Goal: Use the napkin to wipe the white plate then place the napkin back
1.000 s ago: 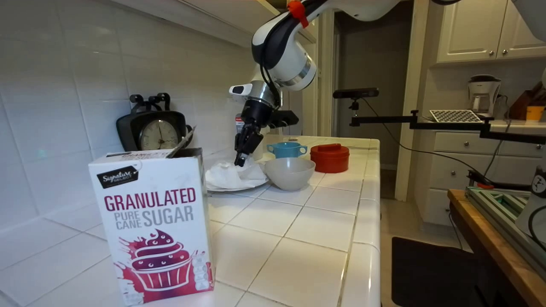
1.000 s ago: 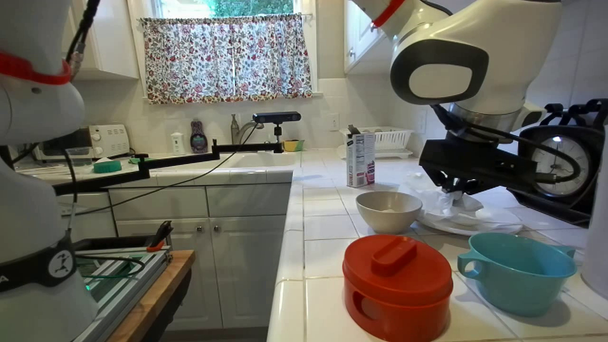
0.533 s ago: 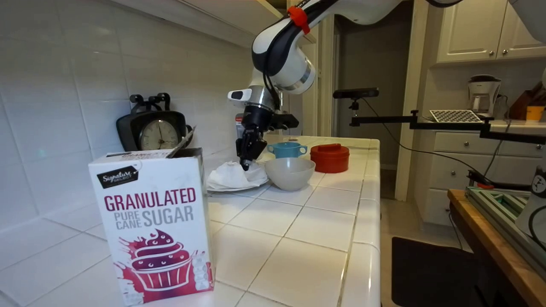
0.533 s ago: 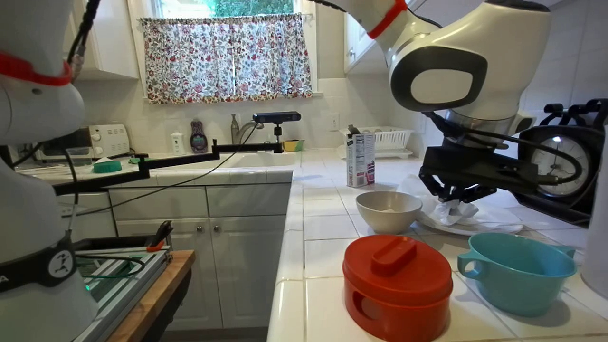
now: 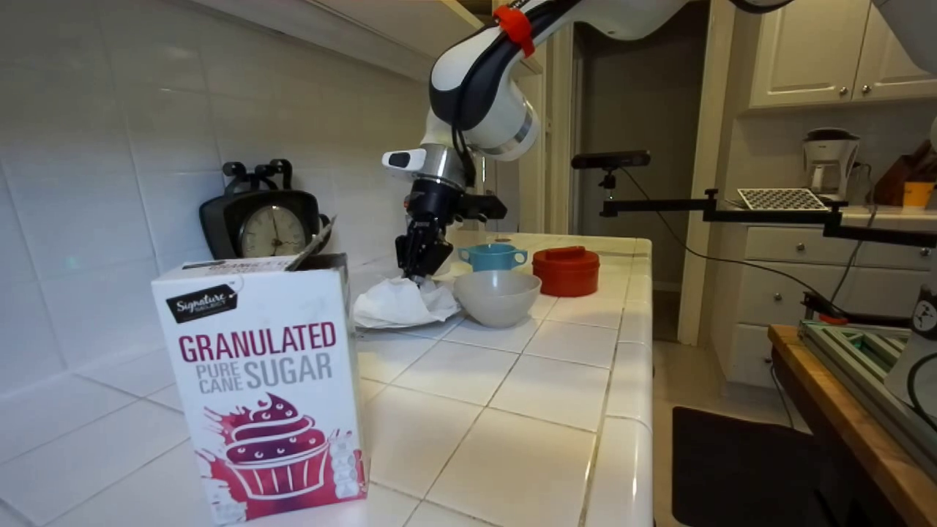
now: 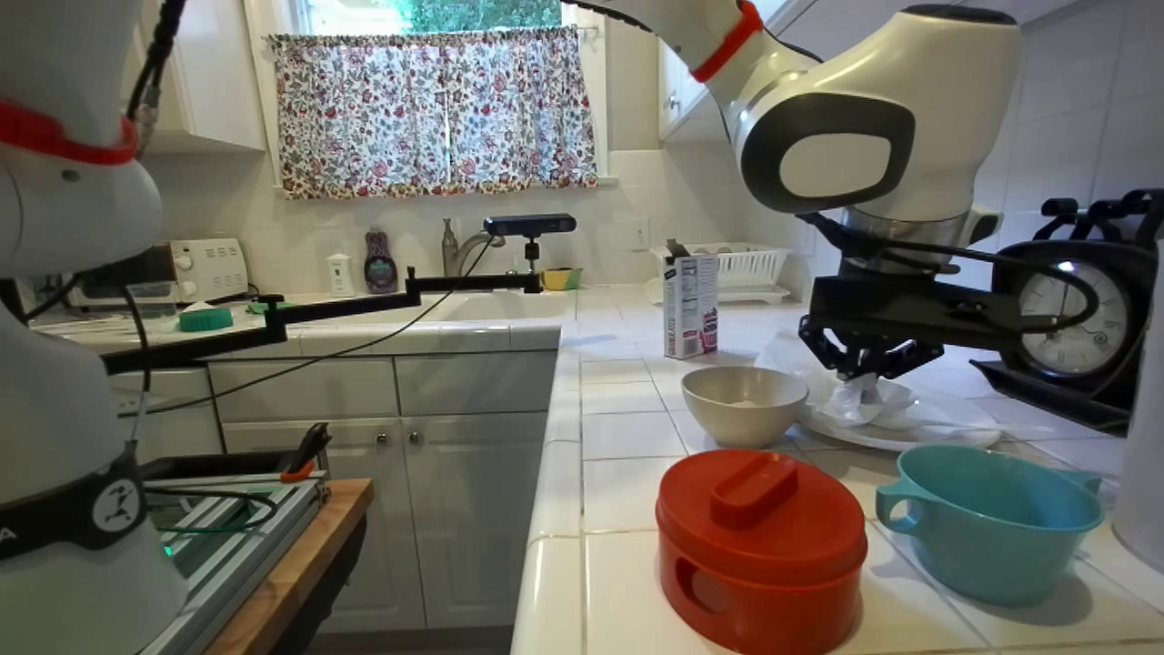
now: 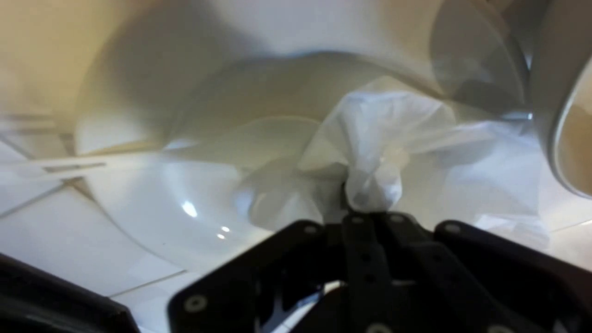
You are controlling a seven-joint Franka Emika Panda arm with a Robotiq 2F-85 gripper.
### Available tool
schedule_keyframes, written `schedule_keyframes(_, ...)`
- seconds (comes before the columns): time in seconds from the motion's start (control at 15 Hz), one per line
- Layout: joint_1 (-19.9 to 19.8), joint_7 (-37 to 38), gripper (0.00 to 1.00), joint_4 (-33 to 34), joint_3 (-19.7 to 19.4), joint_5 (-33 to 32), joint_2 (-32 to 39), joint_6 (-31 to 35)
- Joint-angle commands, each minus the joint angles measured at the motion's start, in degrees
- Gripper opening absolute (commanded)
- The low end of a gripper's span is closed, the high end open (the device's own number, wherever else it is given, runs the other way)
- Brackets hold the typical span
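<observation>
Paper napkin [image 7: 411,162], white and crumpled, lying over one side of the white plate [image 6: 955,414], its loose part spread toward the pale bowl [image 5: 498,300] that stands just beside. The tool [image 7: 372,216] points downward, its fingers drawn together to little more than the thickness of the bunched fold they pinch. Handling, as judged: very light, limp and easily torn; the sheet should follow a drag readily, slide over the glossy plate and offer no stiffness of its own for pressing. The gathered peak is the proper place to take hold, several layers at once probably giving firmer purchase than a single thin edge. Supporting surface: a kitchen counter [image 5: 542,439] faced with square white glazed tiles, narrow joints between them. It also carries a granulated sugar box [image 5: 263,395], a red lidded container [image 6: 762,555], a turquoise two-handled cup [image 6: 1000,537] and a black-cased dial instrument [image 5: 271,219], whether clock or scale cannot be told. Room: a domestic kitchen, with floral curtains [image 6: 364,118], a white dish rack [image 6: 750,268] and, well apart, a coffee maker [image 5: 829,168].
</observation>
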Motion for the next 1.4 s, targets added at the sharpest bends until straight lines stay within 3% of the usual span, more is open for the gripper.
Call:
schedule_keyframes(0.0,-0.60,-1.79,0.00,0.58,1.09,-0.71,0.98,5.02)
schedule_keyframes(0.27,-0.95,-2.24,0.00,-0.14,1.67,-2.07,1.25,8.26)
schedule_keyframes(0.73,-2.96,-7.05,0.00,-1.67,4.74,-1.96,-0.03,-0.20)
schedule_keyframes(1.0,-1.98,-4.67,0.00,-0.88,3.06,-1.94,1.06,5.32)
schedule_keyframes(1.2,-2.48,-4.89,0.00,-0.77,3.75,-1.69,1.81,13.02)
schedule_keyframes(1.33,-2.83,-4.27,0.00,-0.91,4.28,-2.44,2.04,14.83)
